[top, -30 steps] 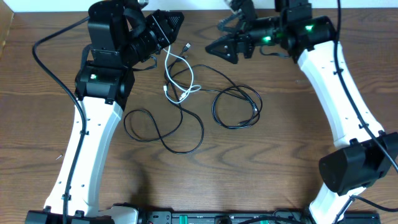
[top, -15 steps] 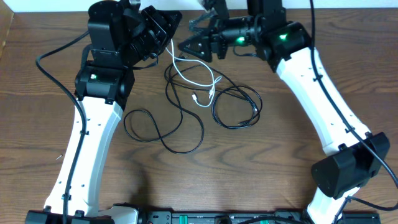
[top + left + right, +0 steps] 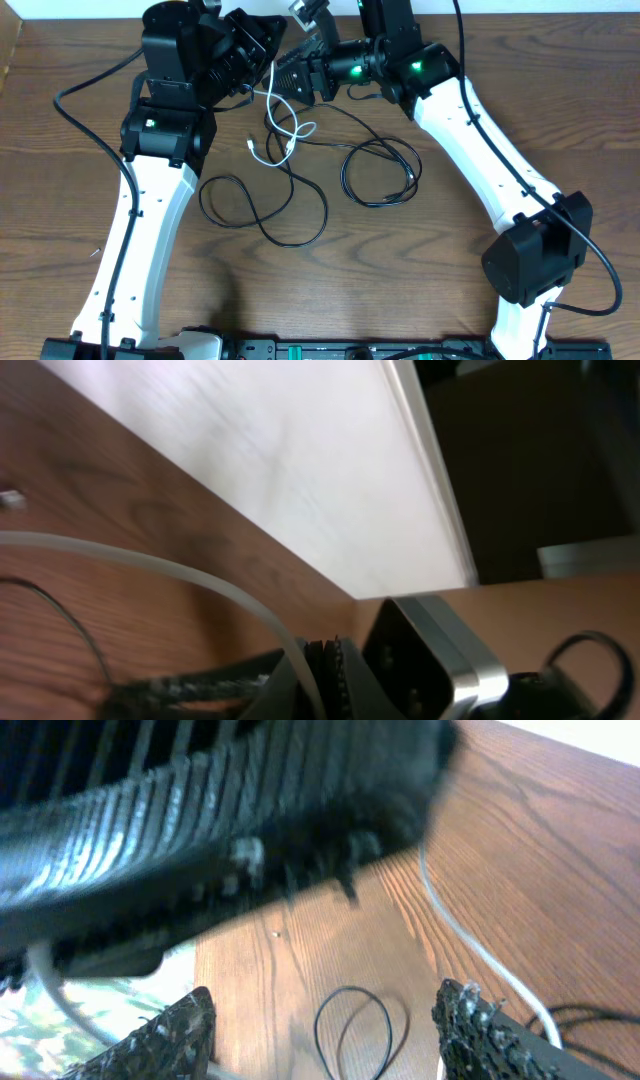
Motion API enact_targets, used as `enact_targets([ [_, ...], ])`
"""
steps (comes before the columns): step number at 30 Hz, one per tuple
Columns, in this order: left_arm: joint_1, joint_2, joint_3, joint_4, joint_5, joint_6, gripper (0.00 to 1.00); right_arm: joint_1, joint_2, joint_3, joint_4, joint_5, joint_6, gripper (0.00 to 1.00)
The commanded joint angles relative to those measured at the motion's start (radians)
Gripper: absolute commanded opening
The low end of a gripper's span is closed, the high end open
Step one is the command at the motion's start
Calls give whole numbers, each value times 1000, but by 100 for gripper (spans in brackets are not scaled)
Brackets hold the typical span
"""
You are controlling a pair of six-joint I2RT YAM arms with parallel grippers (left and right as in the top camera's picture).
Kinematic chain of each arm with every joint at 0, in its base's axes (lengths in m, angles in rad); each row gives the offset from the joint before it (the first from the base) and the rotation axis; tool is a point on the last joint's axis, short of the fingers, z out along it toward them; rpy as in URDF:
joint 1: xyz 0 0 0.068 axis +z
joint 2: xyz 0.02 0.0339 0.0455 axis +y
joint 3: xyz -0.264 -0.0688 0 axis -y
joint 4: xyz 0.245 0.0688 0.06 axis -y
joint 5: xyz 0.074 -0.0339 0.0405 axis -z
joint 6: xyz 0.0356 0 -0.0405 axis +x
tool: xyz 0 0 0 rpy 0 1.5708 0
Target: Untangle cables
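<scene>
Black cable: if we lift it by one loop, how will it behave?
Likely floppy: the black cable lies in loose, uneven loops, so a lifted section would probably sag and drag the rest. It is thin, so probably light. It appears to cross the white cable near the middle, so pulling may tug that along.

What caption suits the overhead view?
Left jaws shut on the white cable, right jaws open beside them, black cable looped across the table.

Even, bright overhead light; both wrist views blur heavily.
</scene>
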Motion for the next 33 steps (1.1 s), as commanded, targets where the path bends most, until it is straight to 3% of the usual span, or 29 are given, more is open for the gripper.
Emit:
enact_targets([
  [1,-1,-2,14,-34,-114,169,8,-31,-4,-5,-48,70,-11,69],
  [5,-1,-2,14,-80,-204,248,7,-60,-4,-5,-79,9,-70,75],
  [9,-1,-2,14,-82,-275,247,7,-55,-4,-5,-41,-87,-105,78],
  [16,-1,-2,14,-80,-334,196,8,-1,-4,-5,13,-86,-69,76],
  [33,-2,-2,14,-82,-319,-179,7,99,37,-5,153,124,55,57],
])
